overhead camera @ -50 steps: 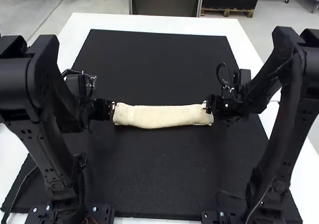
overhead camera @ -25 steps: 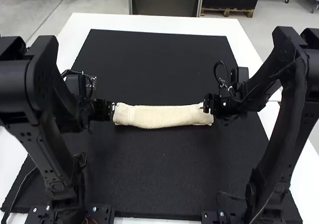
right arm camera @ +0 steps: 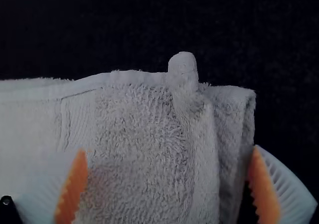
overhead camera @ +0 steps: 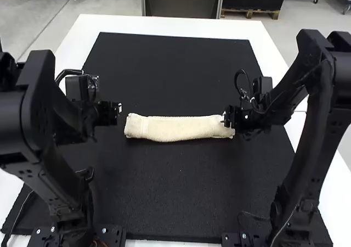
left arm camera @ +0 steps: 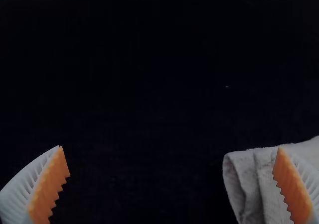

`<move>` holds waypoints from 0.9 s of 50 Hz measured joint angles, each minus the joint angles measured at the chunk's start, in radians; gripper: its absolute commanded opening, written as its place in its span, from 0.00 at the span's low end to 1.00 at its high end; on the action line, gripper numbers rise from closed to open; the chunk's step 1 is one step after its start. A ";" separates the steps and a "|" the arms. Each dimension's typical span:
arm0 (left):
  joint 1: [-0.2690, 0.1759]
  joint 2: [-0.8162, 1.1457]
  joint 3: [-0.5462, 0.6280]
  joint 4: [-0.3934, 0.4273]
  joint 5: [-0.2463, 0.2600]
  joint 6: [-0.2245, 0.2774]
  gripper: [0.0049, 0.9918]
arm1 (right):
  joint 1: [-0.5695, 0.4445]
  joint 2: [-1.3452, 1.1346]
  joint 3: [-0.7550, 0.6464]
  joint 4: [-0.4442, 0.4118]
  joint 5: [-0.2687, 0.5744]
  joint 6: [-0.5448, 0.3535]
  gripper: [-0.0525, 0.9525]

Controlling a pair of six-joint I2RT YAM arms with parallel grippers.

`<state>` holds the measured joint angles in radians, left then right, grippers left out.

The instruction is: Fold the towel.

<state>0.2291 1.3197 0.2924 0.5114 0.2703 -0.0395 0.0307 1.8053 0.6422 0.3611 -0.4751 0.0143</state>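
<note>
Item: towel [overhead camera: 178, 128], cream terry, one. Folded into a narrow strip, lying flat near the middle of the mat; long axis left to right, both ends square to it. Layered edges visible at the ends; a small tab [right arm camera: 183, 64] projects from one long edge close to the right end.

Item: right gripper [overhead camera: 226, 118]. Located at the towel's right end. Fingers parted, orange pads [right arm camera: 262, 189] well spread over the cloth, nothing clenched. The nearer of the two to the towel; in position, by judgement, to close on that end with little travel.

Item: left gripper [overhead camera: 118, 109]. Located just left of the towel's left end, seemingly a little to the far side, a small gap between in the high view. Fingers wide apart, released, empty. The towel lies to its right; regaining that end would call for a move right and slightly near.

Item: mat [overhead camera: 175, 192], black, beneath towel and both grippers, on a white table [overhead camera: 164, 24].

Note on use: the strip is probably due a fold across its long axis, one end carried over towards the other. From present placing, the right end carried left appears the shorter course. Risk: a shallow bite could lift the upper layer alone.
</note>
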 measured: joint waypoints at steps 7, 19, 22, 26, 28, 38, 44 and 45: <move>0.017 -0.018 0.001 -0.018 0.006 -0.003 0.97 | -0.003 0.024 0.000 0.013 0.011 -0.003 0.27; 0.053 -0.050 0.001 -0.036 0.025 -0.006 0.97 | -0.004 0.049 0.000 0.031 0.003 0.000 0.03; 0.069 -0.050 0.001 -0.037 0.029 -0.007 0.97 | -0.007 0.049 0.000 0.031 0.000 0.000 0.03; 0.089 -0.050 0.001 -0.043 0.034 -0.007 0.97 | -0.014 0.049 0.001 0.027 -0.008 0.000 0.03; 0.098 -0.050 0.001 -0.044 0.037 -0.007 0.97 | -0.018 0.048 0.003 0.017 -0.016 0.000 0.03; 0.135 -0.050 0.001 -0.055 0.052 -0.007 0.97 | -0.033 0.006 0.019 -0.068 -0.040 0.002 0.03; 0.145 -0.050 0.001 -0.062 0.056 -0.007 0.97 | -0.033 -0.056 0.021 -0.088 -0.057 0.016 0.03; 0.145 -0.050 0.001 -0.064 0.057 -0.007 0.97 | -0.033 -0.066 0.021 -0.091 -0.060 0.020 0.03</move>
<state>0.3740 1.2701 0.2935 0.4477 0.3275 -0.0467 -0.0021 1.7397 0.6628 0.2699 -0.5350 0.0341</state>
